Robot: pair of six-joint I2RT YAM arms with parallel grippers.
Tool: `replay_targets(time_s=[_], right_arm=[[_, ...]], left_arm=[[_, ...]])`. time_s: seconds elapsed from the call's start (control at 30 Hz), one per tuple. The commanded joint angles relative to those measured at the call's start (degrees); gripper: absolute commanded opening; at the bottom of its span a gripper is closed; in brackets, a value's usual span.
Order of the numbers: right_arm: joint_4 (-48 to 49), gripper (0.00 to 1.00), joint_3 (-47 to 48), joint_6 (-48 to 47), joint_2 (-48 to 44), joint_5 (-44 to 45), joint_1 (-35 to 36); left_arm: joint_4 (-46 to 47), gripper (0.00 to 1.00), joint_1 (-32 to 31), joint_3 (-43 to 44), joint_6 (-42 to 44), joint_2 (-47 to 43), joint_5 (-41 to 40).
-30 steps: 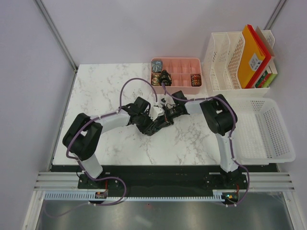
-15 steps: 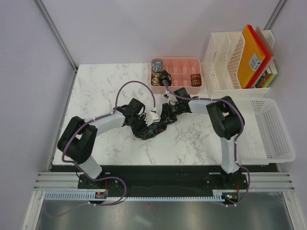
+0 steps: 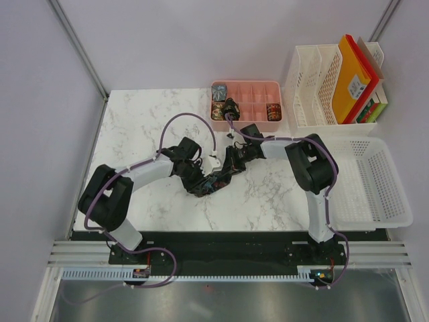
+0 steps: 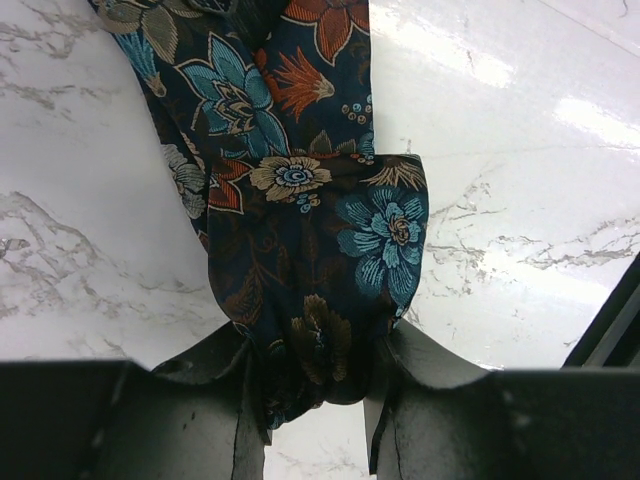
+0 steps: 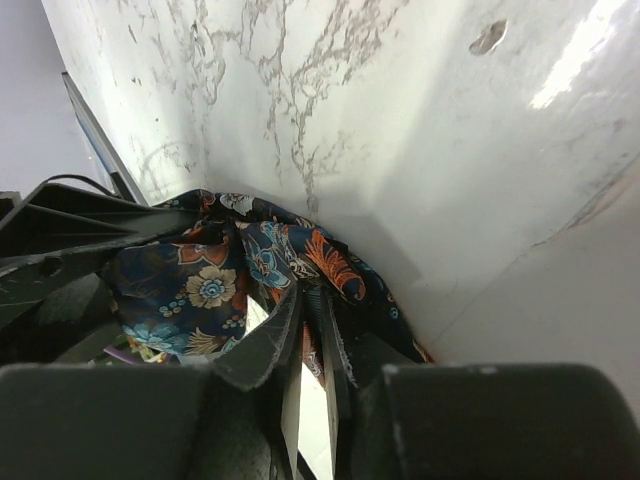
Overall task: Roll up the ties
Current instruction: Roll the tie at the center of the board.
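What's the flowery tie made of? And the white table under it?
The tie looks like thin woven cloth, maybe silk or polyester: it folds softly, flowers printed. The table looks like glossy marble or marble-look laminate: grey veins, bright reflections.

Nothing legible anywhere at this moment. In the left wrist view the tie point(image 4: 300, 200) shows a floral print and no lettering. To the right of the pink tray point(image 3: 251, 100), the coloured folders point(image 3: 352, 74) in the white rack point(image 3: 308, 87) are too small in the overhead view for any print on them to be made out.
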Motion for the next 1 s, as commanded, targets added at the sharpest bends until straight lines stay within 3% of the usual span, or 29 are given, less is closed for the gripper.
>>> replay_targets(time_s=[0.0,0.27,0.43,0.6,0.83,0.97], right_arm=[[-3.9,0.2,-3.1,-3.5,1.4,7.2,0.6],[-4.6,0.18,-4.0,-4.1,1.2,7.0,0.6],[-3.9,0.17,-3.2,-4.4,-3.8,0.8,0.2],[2.0,0.2,-1.6,2.4,-8.1,-3.3,-0.8],[4.9,0.31,1.9,6.8,-4.4,1.5,-0.4],[0.7,0.3,4.3,3.9,-0.6,5.8,0.3]], left_arm=[[-2.6,0.08,0.4,0.8,-1.0,-4.3,-1.2],[0.5,0.07,0.4,0.6,-2.6,-0.2,-4.7],[0.6,0.06,0.4,-0.1,-1.5,3.0,-4.4],[0.7,0.06,0.4,-0.3,-1.6,3.0,-3.4],[1.3,0.06,0.4,-0.6,-2.0,2.9,-3.3],[1.5,0.06,0.4,-0.6,-2.2,2.9,-3.3]])
